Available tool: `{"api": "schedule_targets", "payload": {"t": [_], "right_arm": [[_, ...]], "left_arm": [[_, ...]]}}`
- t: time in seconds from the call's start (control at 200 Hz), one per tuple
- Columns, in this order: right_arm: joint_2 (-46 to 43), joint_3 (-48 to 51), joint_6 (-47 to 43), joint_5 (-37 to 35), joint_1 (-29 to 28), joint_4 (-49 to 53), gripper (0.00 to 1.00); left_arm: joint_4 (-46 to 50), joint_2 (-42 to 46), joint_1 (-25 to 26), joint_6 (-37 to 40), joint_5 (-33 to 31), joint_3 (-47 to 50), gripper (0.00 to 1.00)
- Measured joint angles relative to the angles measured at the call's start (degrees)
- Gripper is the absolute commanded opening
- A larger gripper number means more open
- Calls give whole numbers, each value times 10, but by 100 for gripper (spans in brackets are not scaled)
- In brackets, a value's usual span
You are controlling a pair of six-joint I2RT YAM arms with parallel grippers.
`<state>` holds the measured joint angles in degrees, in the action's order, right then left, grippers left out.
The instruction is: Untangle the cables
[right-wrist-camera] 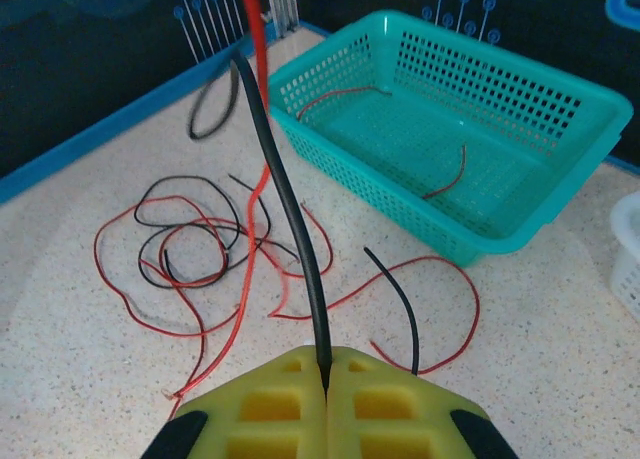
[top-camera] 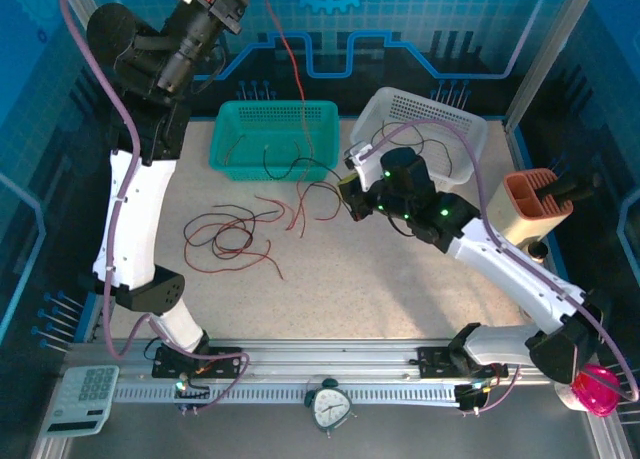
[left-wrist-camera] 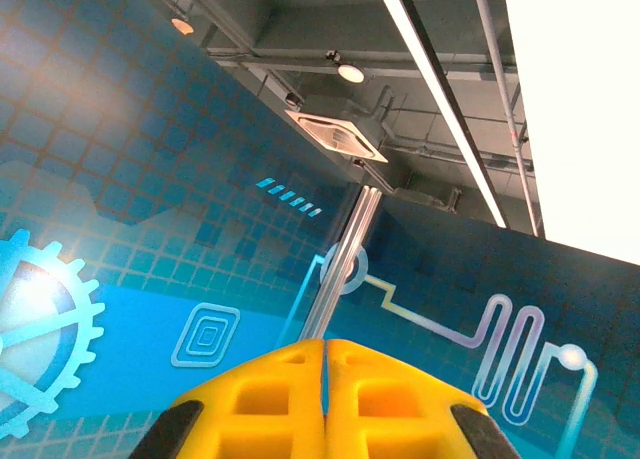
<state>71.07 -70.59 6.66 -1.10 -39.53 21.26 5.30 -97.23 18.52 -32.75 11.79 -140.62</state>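
The cables are thin red and black wires, with a loose tangle [top-camera: 230, 239] on the table left of centre, seen close in the right wrist view [right-wrist-camera: 190, 244]. My right gripper [right-wrist-camera: 325, 364] is shut on a black cable [right-wrist-camera: 290, 209] that rises away from its jaws; it hovers by the teal basket's right front corner [top-camera: 350, 194]. A red cable [top-camera: 290, 59] climbs steeply past the top edge, beside my raised left arm [top-camera: 195, 29]. My left gripper [left-wrist-camera: 325, 354] points at the ceiling, jaws pressed together, no wire visible between them.
A teal basket [top-camera: 275, 137] at the back holds short red wires [right-wrist-camera: 440, 184]. A white basket [top-camera: 430, 124] stands to its right. An orange holder [top-camera: 535, 204] sits at the right edge. A calculator [top-camera: 85, 397], a clock [top-camera: 330, 407] and a pink object [top-camera: 597, 391] lie along the front rail.
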Motion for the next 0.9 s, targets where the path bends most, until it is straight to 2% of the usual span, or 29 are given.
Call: {"api": "schedule_targets", "payload": {"t": [0.335, 0.535, 0.72, 0.9], "right_arm": [[-51, 7, 16, 0, 2, 13, 0], [-77, 39, 28, -2, 8, 27, 0], [-117, 59, 45, -5, 37, 40, 0], [-142, 66, 60, -21, 63, 50, 0]], "left_arm": [[-9, -4, 0, 20, -7, 0, 0], [-14, -13, 0, 77, -33, 0, 0], [-25, -31, -1, 145, -57, -1, 0], [-39, -66, -21, 179, -66, -22, 0]]}}
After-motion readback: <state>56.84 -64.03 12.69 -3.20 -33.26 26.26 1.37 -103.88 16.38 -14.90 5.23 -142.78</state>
